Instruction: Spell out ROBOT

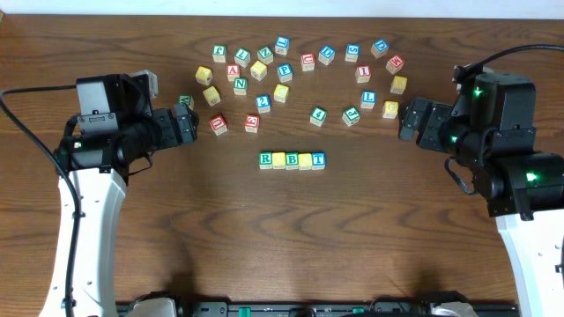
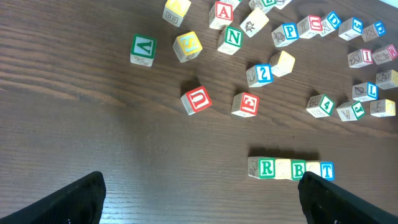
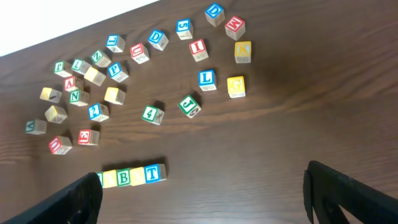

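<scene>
Bench first, folks: broad dark wood, carrying everything on show. Left arm stands on its own side and right arm opposite, both well apart from the middle. Left end effector has its fingers spread wide with nothing between them, and the right end effector matches it, spread and empty. Centre stage sits the row of blocks, five of them touching side by side. R, B and T read clearly, but the two yellow faces between them are too pale to make out. I'd judge the word likely finished, though I cannot confirm the O's. Beyond the row, the loose blocks lie scattered in a wide arc. Now the danger! The green V block lies near the left end effector, and a yellow block sits just beside the right one. Any low inward swing with the fingers spread could clip those two and send them skidding into their neighbours. Worse, a low pass over the centre would shunt the row, opening gaps or twisting a letter off line. And if a yellow face turns out not to be an O, there's trouble. Lifting it from so tight a line risks dragging the blocks on either side, since they all touch.
</scene>
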Motion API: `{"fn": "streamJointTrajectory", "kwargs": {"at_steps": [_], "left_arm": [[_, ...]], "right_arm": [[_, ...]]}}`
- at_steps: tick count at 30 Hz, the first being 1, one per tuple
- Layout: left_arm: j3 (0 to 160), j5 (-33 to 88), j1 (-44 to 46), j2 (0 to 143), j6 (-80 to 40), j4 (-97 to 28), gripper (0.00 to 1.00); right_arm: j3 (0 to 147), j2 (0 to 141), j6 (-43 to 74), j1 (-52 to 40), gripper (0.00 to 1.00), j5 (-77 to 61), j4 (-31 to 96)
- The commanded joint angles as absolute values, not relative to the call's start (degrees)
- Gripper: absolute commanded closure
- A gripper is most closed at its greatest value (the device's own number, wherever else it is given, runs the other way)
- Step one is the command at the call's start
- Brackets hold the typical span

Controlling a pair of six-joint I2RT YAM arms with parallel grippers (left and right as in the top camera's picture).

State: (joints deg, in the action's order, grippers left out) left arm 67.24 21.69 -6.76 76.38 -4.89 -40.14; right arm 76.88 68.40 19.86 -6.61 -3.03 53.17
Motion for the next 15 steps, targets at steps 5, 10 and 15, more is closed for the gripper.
{"fn": "streamJointTrajectory", "kwargs": {"at_steps": [5,10,15], "left_arm": [[68.1,21.37,-7.05,76.34,-4.97,-40.29,0.02],[68.1,21.37,-7.05,76.36,-4.97,-40.32,0.03],[68.1,21.37,-7.05,76.36,-4.97,-40.32,0.02]], "right_arm": [[75.09,66.11,17.85,-6.59,0.01,1.72,50.22],[52.14,52.05,3.7,-6.44,0.01,1.93,22.35],[20.36,29.78,1.58,-5.28,0.01,0.67,-7.18]]}}
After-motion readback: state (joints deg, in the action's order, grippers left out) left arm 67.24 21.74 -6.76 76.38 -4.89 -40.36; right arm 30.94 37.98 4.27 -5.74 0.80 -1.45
